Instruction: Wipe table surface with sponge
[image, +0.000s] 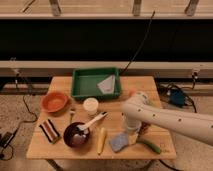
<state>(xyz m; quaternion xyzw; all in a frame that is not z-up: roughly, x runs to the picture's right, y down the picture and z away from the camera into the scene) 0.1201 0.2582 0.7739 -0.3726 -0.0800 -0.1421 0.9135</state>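
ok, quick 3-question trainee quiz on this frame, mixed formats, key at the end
1. True or false: the sponge lies inside the green tray.
2. What is in the green tray? A) orange bowl B) pale folded cloth C) white cup
3. Fill in: the end effector is low over the front of the table surface, and the thing closest to it is the ____.

Key
1. False: it lies flat on the table surface near the front edge, well away from the tray.
2. B
3. sponge
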